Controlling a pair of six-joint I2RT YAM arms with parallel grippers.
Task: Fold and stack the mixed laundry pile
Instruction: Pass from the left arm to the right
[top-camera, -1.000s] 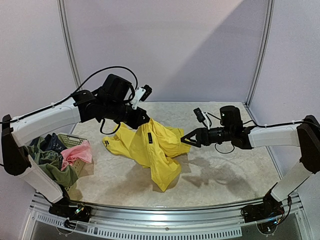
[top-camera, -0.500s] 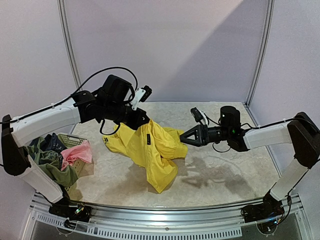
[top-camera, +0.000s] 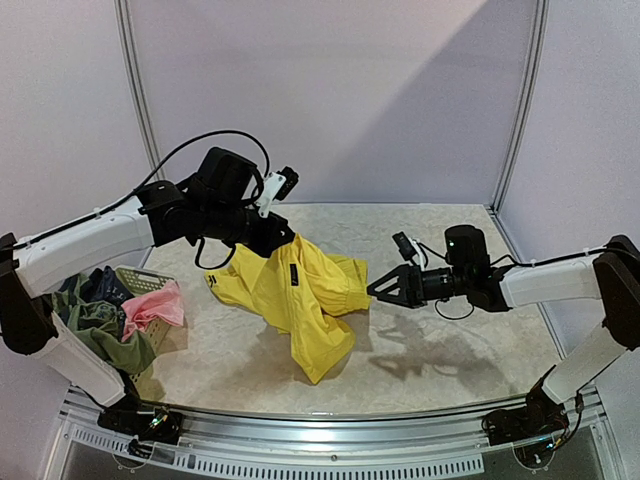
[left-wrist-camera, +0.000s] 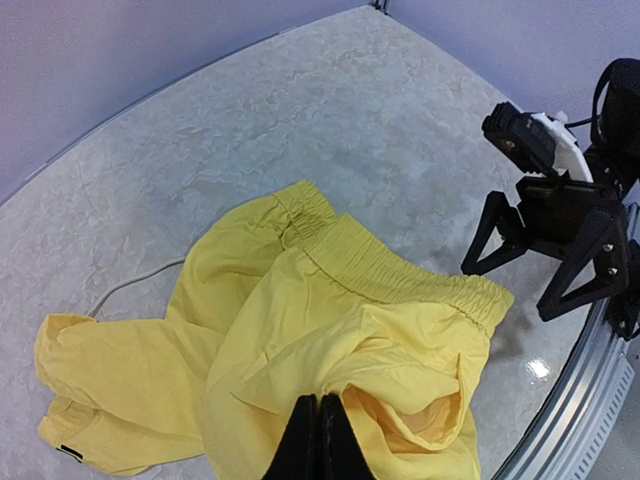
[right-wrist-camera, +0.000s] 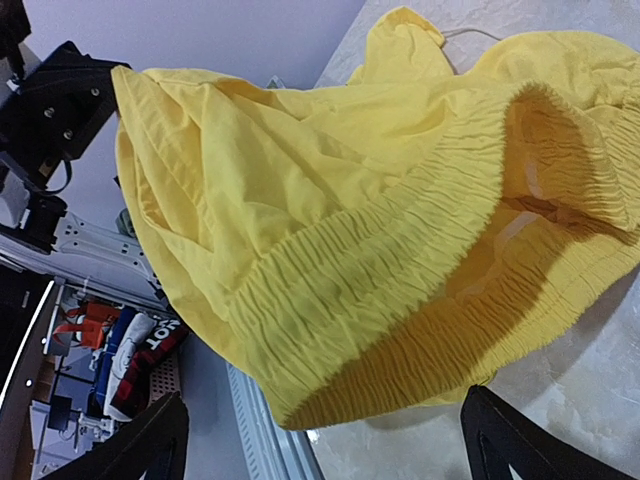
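While the left tool pinches a fold of the yellow drawstring shorts and holds it raised, the right tool gapes wide just beside their elastic waistband. The shorts trail onto the desk; other garments fill the mesh basket at left.

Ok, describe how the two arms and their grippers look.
The left arm and right arm have white tubular links, black joints and black cables looping near the wrists. The left wrist carries a black camera. The left gripper and right gripper are black; the right one shows triangular open frames.
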